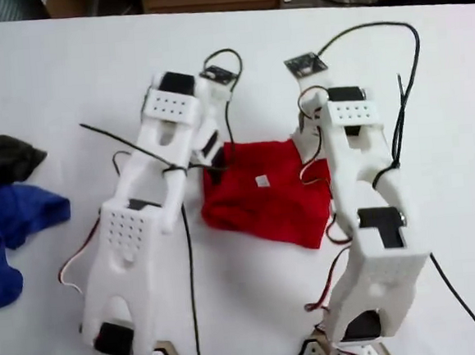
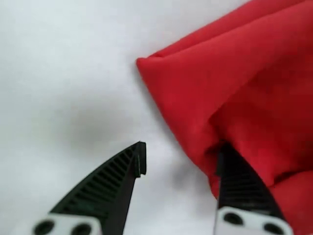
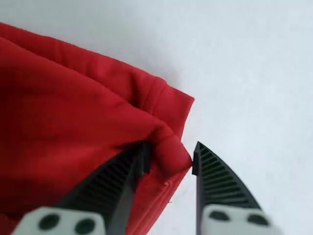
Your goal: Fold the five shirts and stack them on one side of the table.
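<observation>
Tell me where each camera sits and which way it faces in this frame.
High view: fixed above, looking down at the table; shows left arm, right arm, red shirt between them, blue cloth and black cloth aside.
Left wrist view: on the left arm, looking down past its open left end effector at a shirt corner.
Right wrist view: on the right arm, looking down past the right end effector, open around a shirt fold.
Shared: all three show the red shirt on the white table.

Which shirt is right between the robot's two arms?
The red shirt is, spread in the middle. The blue shirt and black shirt lie crumpled far off to one side.
</observation>
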